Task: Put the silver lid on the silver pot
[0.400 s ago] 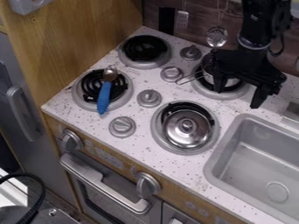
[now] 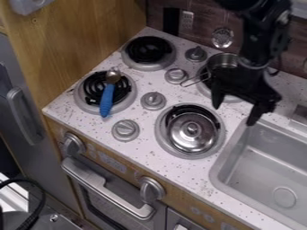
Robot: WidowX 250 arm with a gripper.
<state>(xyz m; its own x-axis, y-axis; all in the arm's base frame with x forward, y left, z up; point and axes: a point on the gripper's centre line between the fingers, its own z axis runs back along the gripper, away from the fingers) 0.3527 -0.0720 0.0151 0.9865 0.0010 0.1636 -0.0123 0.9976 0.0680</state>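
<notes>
My gripper [image 2: 234, 116] hangs open over the counter between the back right burner and the sink, with nothing between its fingers. The silver lid [image 2: 192, 132] lies on the front right burner, its knob facing up. Behind my gripper, on the back right burner, stands the silver pot [image 2: 223, 61], its wire handle pointing left. The arm hides the right part of the pot. Lid and pot are apart, and my gripper touches neither.
A spoon with a blue handle [image 2: 107, 99] lies across the front left burner. The back left burner [image 2: 149, 50] is black-coiled. Grey knobs [image 2: 153, 101] stand up between the burners. The sink [image 2: 264, 166] is at the right, and a wall [image 2: 174, 20] rises behind.
My gripper has moved down and slightly left in the view, toward the lid, uncovering more of the pot's rim. Lid, pot and spoon have stayed put.
</notes>
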